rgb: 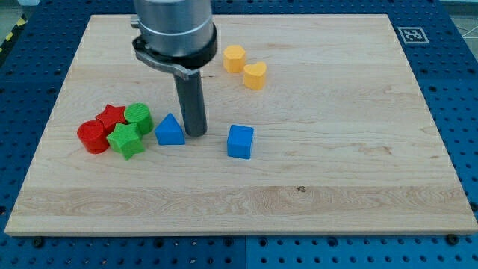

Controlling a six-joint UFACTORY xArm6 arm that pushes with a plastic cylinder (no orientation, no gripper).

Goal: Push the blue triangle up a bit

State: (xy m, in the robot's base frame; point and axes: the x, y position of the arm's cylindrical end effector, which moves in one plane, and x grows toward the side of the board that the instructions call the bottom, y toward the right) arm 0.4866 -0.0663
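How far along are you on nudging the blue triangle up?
Nothing looks done yet: the blue triangle sits beside the green star. In hand: my tip rests just to the triangle's right, level with it, not below it. Left: get beneath the triangle and push it toward the view's top.

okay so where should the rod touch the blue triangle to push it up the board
Press on the blue triangle's bottom-facing flat base edge, coming from the view's bottom. My tip sits just to its right now, so it must first circle below. A centred contact should keep it from twisting toward the green blocks.
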